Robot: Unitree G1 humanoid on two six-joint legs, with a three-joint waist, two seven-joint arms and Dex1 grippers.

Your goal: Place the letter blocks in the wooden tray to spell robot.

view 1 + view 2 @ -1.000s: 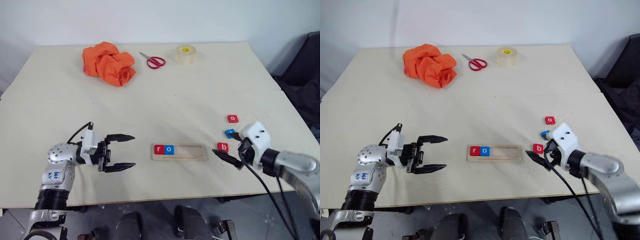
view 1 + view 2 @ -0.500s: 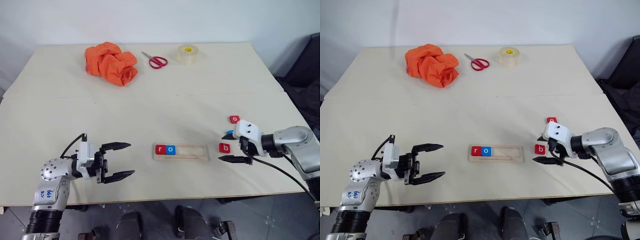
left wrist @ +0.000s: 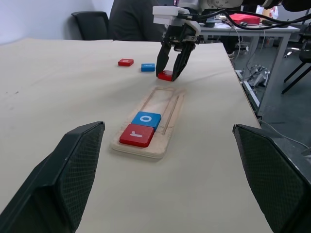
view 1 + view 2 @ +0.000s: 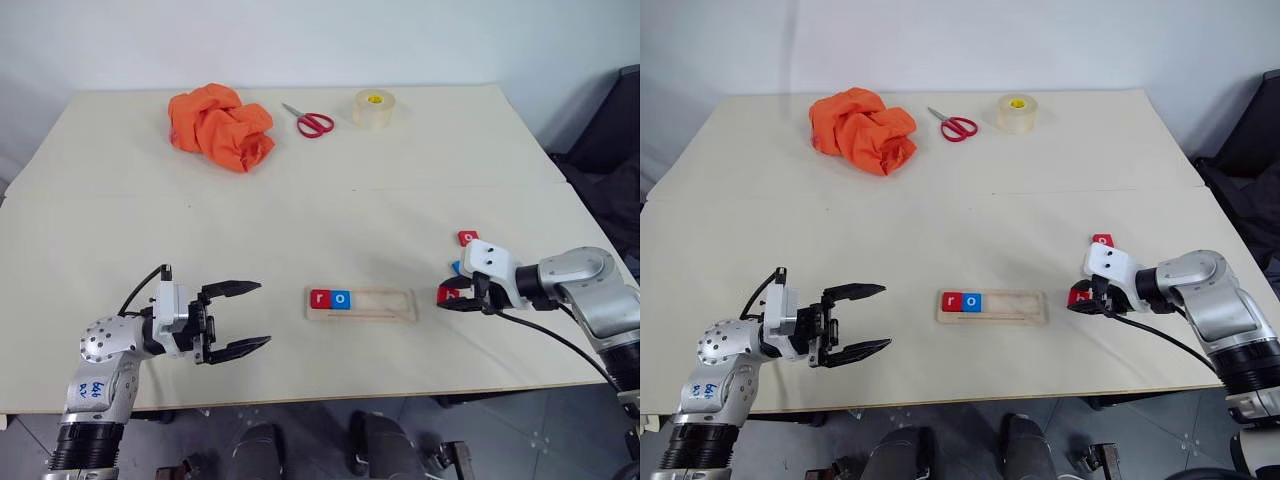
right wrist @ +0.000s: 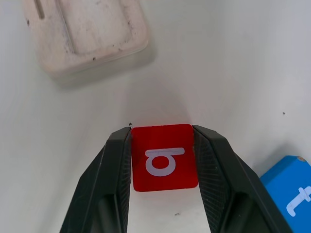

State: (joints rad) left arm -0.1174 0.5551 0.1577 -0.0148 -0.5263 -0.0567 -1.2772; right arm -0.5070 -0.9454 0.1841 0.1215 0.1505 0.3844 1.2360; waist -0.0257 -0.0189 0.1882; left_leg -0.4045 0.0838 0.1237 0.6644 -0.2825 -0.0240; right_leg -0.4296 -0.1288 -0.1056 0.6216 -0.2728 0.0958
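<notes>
Right gripper [image 5: 163,160] clamped on the red b block [image 5: 164,157], which lies on the table [image 4: 350,200] just right of the wooden tray [image 4: 361,305] — tray holds r and o at its left end. Left gripper [image 4: 243,316] wide apart, empty

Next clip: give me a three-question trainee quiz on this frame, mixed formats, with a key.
1. True or false: the wooden tray already holds three letter blocks.
2. Multiple choice: the right end effector has its fingers against which tile? A) blue t B) red b C) red r
3. Fill in: the left end effector is ___ and holds nothing.

Key:
1. False; it holds the red r and the blue o.
2. B, the red b, lying on the table.
3. open
</notes>
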